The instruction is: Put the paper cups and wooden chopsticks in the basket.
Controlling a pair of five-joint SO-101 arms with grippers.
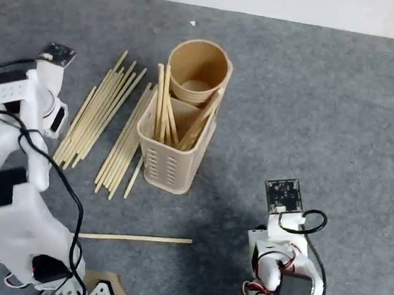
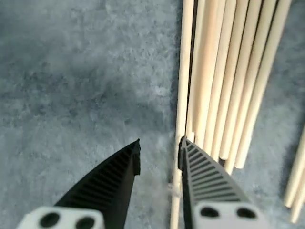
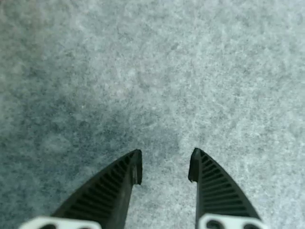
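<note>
At the centre of the grey mat (image 1: 327, 134), your slotted beige basket (image 1: 170, 162) stands upright, holding nested paper cups (image 1: 197, 69) and several chopsticks (image 1: 164, 112) on end. Beside it, two loose bundles (image 1: 97, 115) of slim round wooden sticks lie diagonally. A single chopstick (image 1: 137, 238) lies crosswise near the arms' bases. Your left gripper (image 2: 158, 148) hangs parted at a bundle's edge, and your right gripper (image 3: 165, 164) is parted over bare mat.

— Where are the paper cups (image 1: 198, 69)?
— Brown and nested, upright in the far end of the basket (image 1: 169, 160), a pale slotted one that stands upright.
— And the sticks?
— Some leaning chopsticks (image 1: 164, 108) stand inside it beside the cups. An inner bundle (image 1: 125, 143) lies flat just left of the basket, an outer bundle (image 1: 97, 118) farther left. A single chopstick (image 1: 135, 238) lies crosswise, apart, nearer.
</note>
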